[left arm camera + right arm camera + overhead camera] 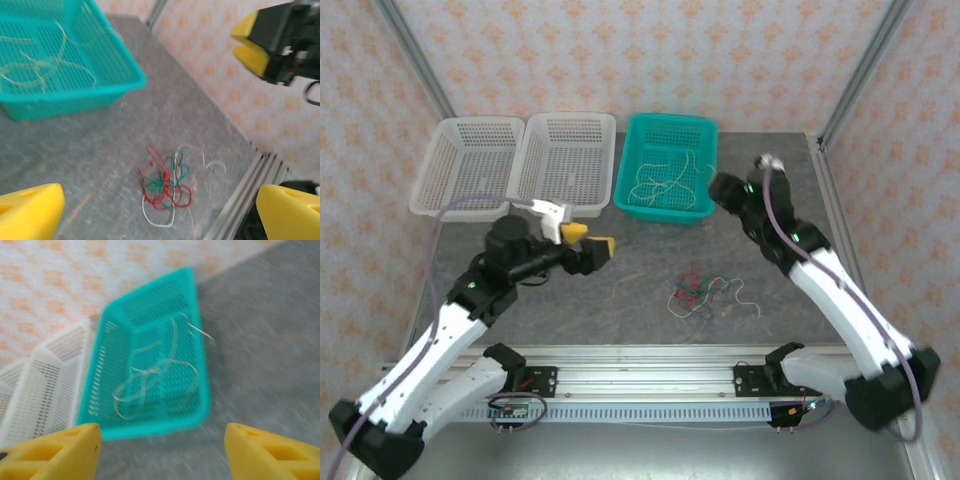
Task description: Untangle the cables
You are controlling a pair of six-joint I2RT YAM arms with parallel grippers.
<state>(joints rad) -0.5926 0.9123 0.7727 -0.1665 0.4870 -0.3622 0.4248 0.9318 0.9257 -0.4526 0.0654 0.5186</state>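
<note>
So the left gripper (160, 216) has its yellow fingers (30, 212) in the bottom corners of the left wrist frame, spread wide with nothing held. Just above them, lower middle of that frame, sits the tangle of cables (164, 185): red, green and cream-white strands knotted up on the grey table (100, 150). From the top view it's a bit below centre (698, 292). The right gripper (160, 455) gapes empty too, near the teal basket (150, 427), which has loose cream wires (155, 382) inside.
</note>
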